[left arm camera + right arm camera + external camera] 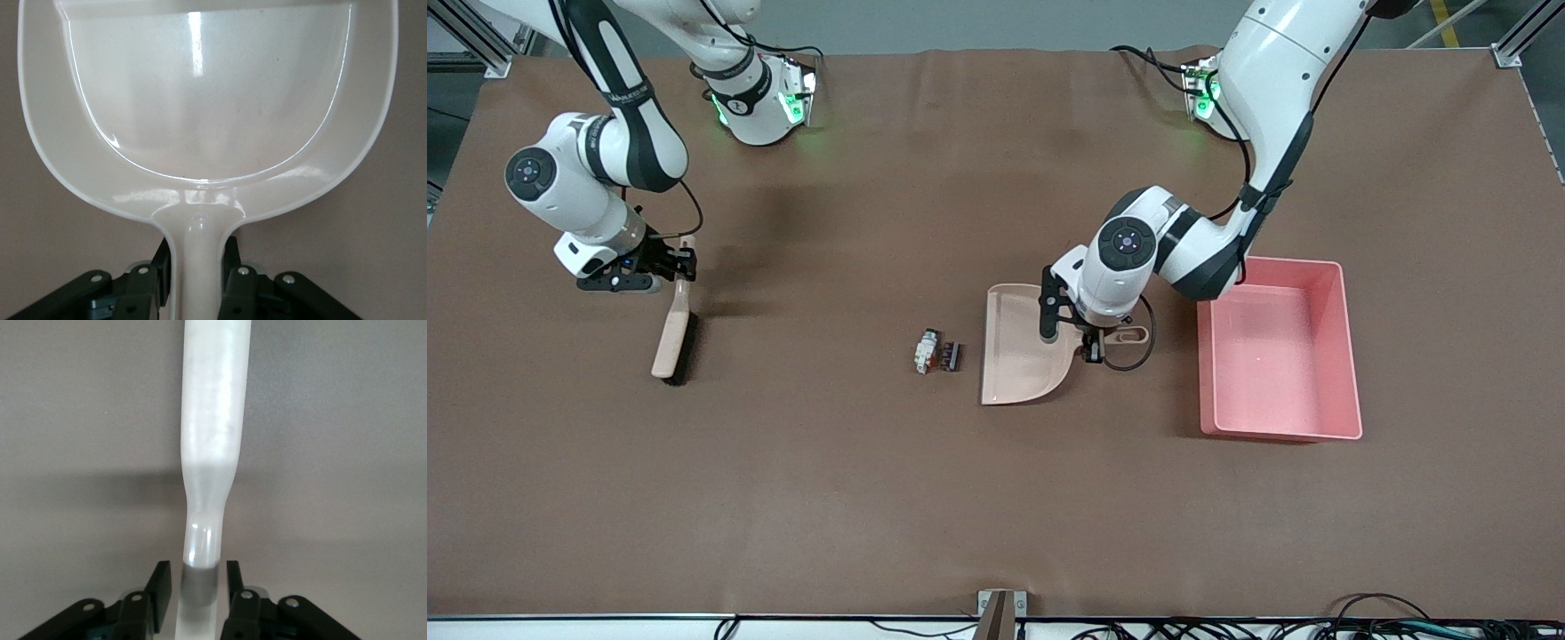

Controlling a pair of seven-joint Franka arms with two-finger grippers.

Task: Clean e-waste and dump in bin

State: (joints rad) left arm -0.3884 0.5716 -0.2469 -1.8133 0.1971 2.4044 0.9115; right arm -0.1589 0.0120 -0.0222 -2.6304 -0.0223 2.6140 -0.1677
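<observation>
E-waste (937, 351), brown table (871, 489), grey floor (996, 22)

The left arm hides the dustpan (1018, 351) where its handle begins, and covers the bin (1347, 356) at the corner nearest that arm's base. The e-waste (938, 352) is too small to tell what the two scraps are. In the left wrist view the dustpan's mouth is cut off by the picture's edge, and the handle's end drops out of sight between the left hand's (198, 270) fingers. In the right wrist view the brush (212, 440) handle is cut off; its bristles are unseen, and the right hand (198, 587) is cropped.
</observation>
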